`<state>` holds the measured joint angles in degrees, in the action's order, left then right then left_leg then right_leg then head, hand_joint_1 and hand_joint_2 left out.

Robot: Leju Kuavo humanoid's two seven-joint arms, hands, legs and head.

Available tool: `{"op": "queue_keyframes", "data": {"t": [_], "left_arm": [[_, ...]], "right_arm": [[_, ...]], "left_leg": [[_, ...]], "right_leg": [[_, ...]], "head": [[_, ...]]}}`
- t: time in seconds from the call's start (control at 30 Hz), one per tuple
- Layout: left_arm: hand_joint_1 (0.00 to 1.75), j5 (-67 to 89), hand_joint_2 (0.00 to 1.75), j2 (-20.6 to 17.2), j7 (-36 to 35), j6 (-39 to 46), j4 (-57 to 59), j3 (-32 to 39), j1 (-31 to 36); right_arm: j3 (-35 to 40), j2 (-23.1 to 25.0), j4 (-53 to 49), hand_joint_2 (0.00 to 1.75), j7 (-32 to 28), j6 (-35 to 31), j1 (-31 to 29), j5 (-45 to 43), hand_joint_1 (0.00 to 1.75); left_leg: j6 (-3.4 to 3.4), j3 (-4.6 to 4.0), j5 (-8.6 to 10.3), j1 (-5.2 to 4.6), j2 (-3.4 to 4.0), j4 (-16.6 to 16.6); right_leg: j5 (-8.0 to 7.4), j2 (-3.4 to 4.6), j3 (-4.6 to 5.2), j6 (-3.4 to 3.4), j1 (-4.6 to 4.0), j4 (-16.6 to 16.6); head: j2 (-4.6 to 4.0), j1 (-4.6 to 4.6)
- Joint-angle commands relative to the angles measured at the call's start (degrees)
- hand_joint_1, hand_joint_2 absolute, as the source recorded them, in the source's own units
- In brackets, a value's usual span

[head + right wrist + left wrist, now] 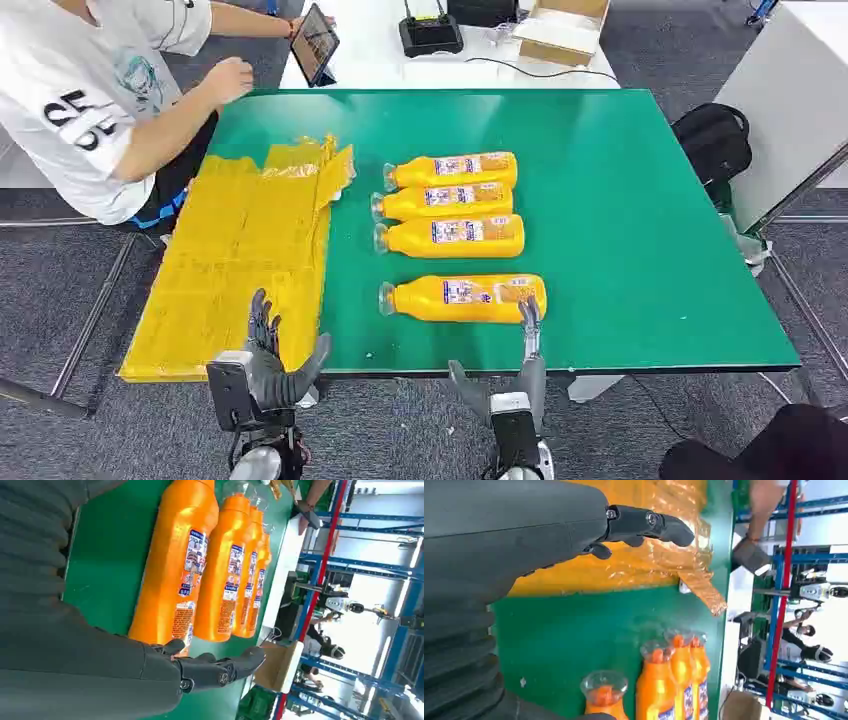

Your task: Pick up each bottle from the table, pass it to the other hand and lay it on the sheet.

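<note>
Several orange bottles lie on their sides on the green table, caps pointing toward the yellow sheet at its left. The nearest bottle lies apart from the other three. My right hand is at the table's near edge with straight fingers reaching beside that bottle's base end, holding nothing. My left hand hovers open over the sheet's near edge, fingers spread. The bottle caps show beyond it.
A person in a white shirt sits at the far left corner, one hand near the sheet's far end, the other holding a tablet. A white table behind carries a cardboard box and a black device. A black bag lies right.
</note>
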<state>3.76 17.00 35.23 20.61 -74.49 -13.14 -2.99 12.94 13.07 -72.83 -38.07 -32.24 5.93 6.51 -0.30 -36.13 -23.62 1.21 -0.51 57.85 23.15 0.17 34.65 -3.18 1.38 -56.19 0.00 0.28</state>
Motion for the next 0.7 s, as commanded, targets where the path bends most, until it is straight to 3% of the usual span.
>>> {"op": "queue_keyframes", "data": {"t": [0.03, 0.5, 0.57, 0.7], "left_arm": [[0.0, -0.33, 1.75, -0.91, -0.21, -0.27, 1.8, -0.18, 1.17], [0.0, 0.97, 1.75, -0.87, 0.42, 1.14, 0.82, -0.07, 1.23], [0.0, 0.95, 1.75, -0.9, 0.39, 1.02, 0.74, -0.21, 1.47], [0.0, -0.1, 1.75, -0.73, -0.23, -1.36, 2.91, 0.53, 3.11]], "right_arm": [[-0.29, -0.35, 2.59, 1.75, -1.93, -0.27, -1.47, -0.58, 0.0], [-0.54, -1.03, 0.74, 1.75, -1.93, -1.38, -1.24, 1.41, 0.0], [-0.08, -1.54, -0.07, 1.75, -1.93, -1.85, -1.79, 3.71, 0.0], [2.03, -4.51, 1.64, 1.75, 5.62, 3.11, -5.88, 15.77, 0.0]], "left_leg": [[0.06, 0.22, -0.07, 0.01, 0.05, -0.05], [0.06, 0.23, -0.08, 0.01, 0.04, -0.04], [0.08, 0.28, -0.11, 0.0, 0.06, -0.03], [0.06, 0.17, -0.04, 0.0, 0.08, -0.04]], "right_leg": [[0.06, 0.0, -0.22, 0.13, -0.04, 0.06], [0.07, -0.01, -0.23, 0.14, -0.04, 0.06], [0.09, -0.01, -0.27, 0.16, -0.04, 0.04], [0.01, 0.03, -0.16, 0.11, -0.03, 0.06]], "head": [[0.0, 0.0], [0.0, 0.0], [0.0, 0.0], [0.0, 0.0]]}}
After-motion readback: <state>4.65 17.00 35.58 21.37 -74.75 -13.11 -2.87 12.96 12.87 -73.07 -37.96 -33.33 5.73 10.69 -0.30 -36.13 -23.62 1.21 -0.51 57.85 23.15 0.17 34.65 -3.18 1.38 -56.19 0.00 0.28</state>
